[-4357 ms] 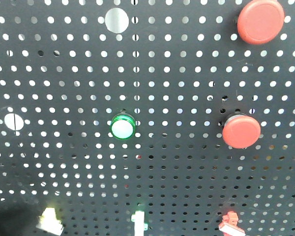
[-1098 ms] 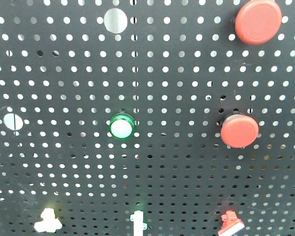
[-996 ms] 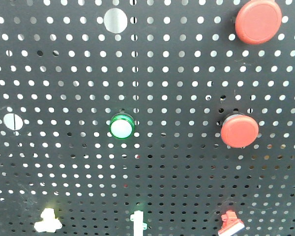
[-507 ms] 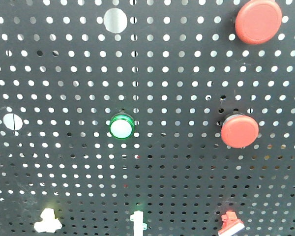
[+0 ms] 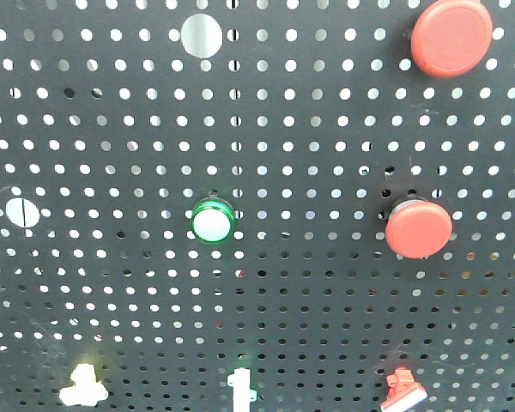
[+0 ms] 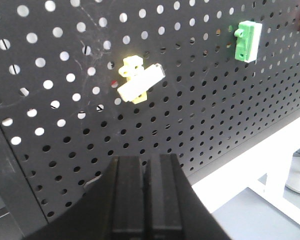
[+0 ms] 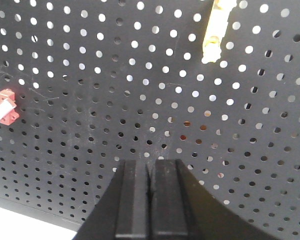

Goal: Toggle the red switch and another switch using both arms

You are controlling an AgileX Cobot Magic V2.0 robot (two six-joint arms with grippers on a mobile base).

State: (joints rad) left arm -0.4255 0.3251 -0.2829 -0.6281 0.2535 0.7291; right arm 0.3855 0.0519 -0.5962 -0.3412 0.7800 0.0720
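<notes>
We judge the toggling step to be done: both pincers stand off from the black pegboard and neither touches a switch. The left pincer is clenched on nothing, its fingers pressed together, aimed below the yellow switch, with the green switch further along. The right pincer is likewise clenched and empty. The red switch lies well off to one side of its view, and a pale switch sits near the upper edge; it may be the yellow one, but we cannot be sure. In the front view the red switch sits at the bottom edge, below the two red mushroom buttons and right of the green-ringed button. Next, each arm should probably bring its closed tips level with a lever, the right one swinging across to the red switch, and push squarely so that the tips do not slip off. Compared with 4.4 s ago, a dark blur at the lower left corner beside the yellow switch is gone. The red and yellow levers also appear tilted differently, though the whole view has shifted slightly too.
</notes>
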